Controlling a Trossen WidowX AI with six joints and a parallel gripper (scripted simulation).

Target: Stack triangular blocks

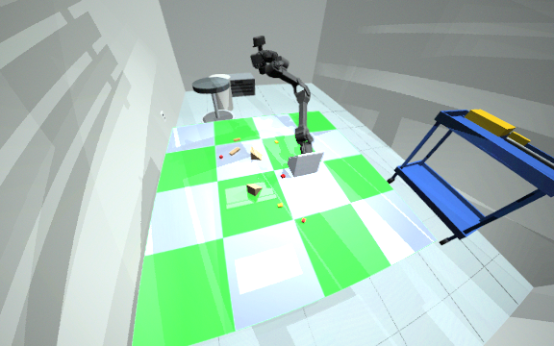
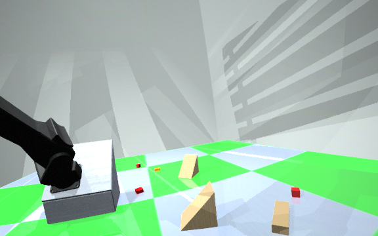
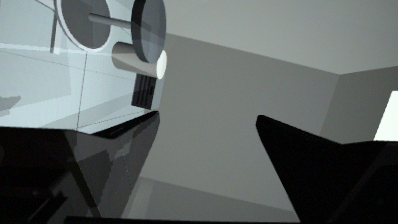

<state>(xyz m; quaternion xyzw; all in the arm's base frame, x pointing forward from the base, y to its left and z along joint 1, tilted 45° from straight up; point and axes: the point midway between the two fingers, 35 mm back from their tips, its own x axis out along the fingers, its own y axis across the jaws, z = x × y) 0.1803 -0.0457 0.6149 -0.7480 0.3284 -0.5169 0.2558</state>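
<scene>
Claw [image 1: 257,60] [image 3: 208,118]: stood wide, above the surface [image 1: 253,264] [image 2: 350,174].
Near wedge [image 2: 202,211] [image 1: 256,154]: sat on the surface, beyond the grey box [image 1: 307,164] [image 2: 87,174] from the arm's view sideways, apart.
Far wedge [image 1: 254,189] [image 2: 189,166]: rested apart from the box.

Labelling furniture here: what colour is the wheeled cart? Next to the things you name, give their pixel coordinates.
The cart [image 1: 508,155] is blue, clearest in the top view.

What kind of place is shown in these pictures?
Probably a robotics lab or workshop: a black robot arm is mounted at a checkered table, with a blue utility cart and a round stool nearby.
</scene>
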